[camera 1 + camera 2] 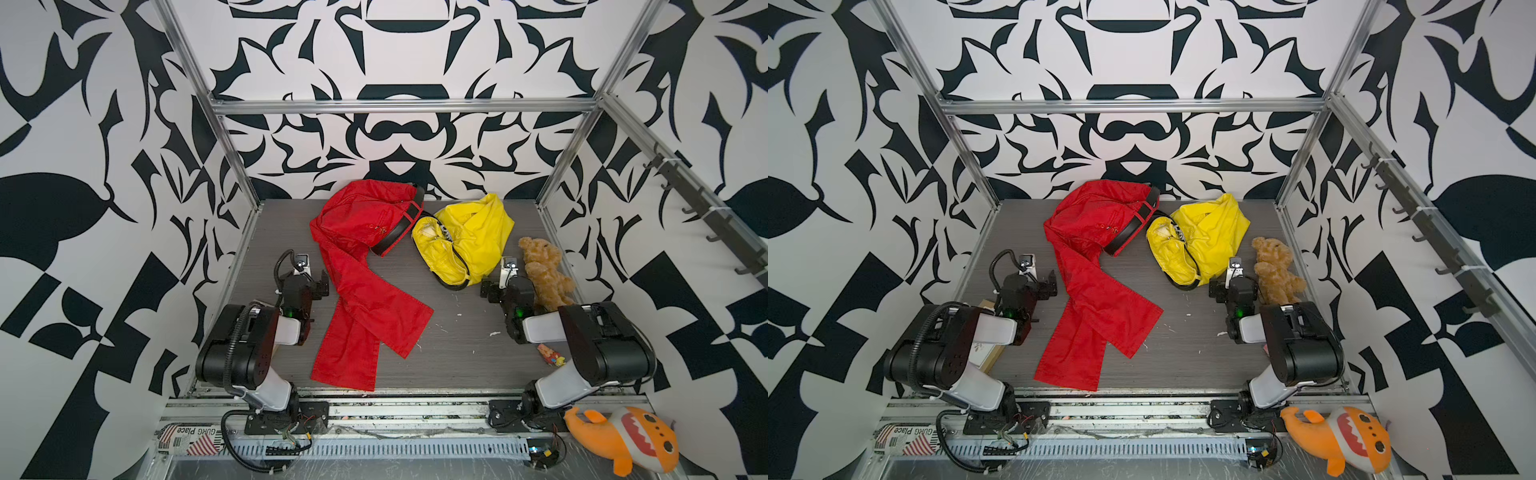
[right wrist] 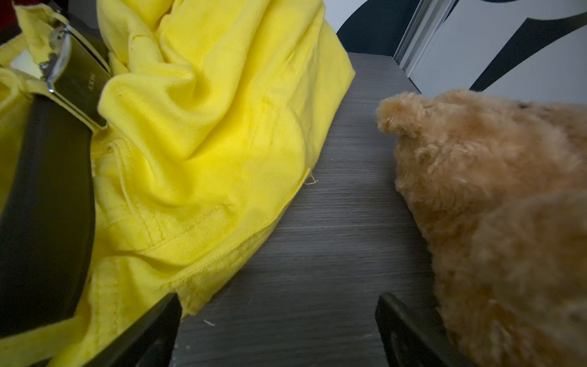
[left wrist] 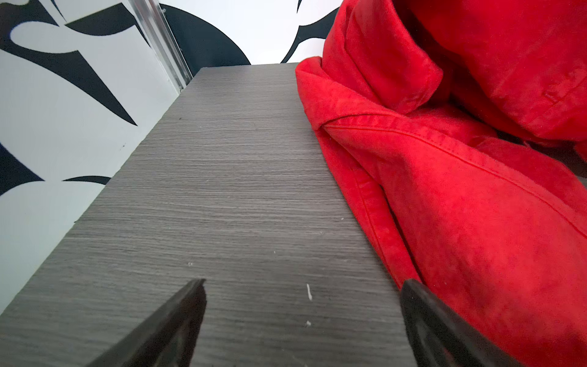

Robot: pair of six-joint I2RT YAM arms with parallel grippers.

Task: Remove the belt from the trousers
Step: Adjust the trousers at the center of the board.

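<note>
Closest to the front rail there's a rolled paper wrapper [image 1: 187, 438] printed "GURG Place", upside down from here, and an orange plush monster [image 1: 623, 440] off in the corner. The left gripper [image 3: 305, 286] is spread wide with nothing but bare desk [image 1: 457, 353] between its tips, sitting just beside the red trousers [image 1: 361, 291]. The right gripper [image 2: 279, 298] is also wide apart and not holding anything, parked between the yellow trousers [image 1: 469, 237] and a tan teddy bear [image 1: 544, 270]. A small colourful packet [image 1: 550, 355] is half tucked under the right arm, can't make out what it is. The red legs run toward the front; the waistband lies at the far end of the desk with the black belt [image 1: 397, 235] threaded through its loops, partly buried in the fabric. There's tiny stitching on the red cloth near it, too small to read. The yellow pair has a second belt [image 2: 47, 206] with a shiny buckle [image 2: 76, 79]; the buckle has faint lettering, but it's too blurry to read, and that belt's far end is hidden in the folds.
</note>
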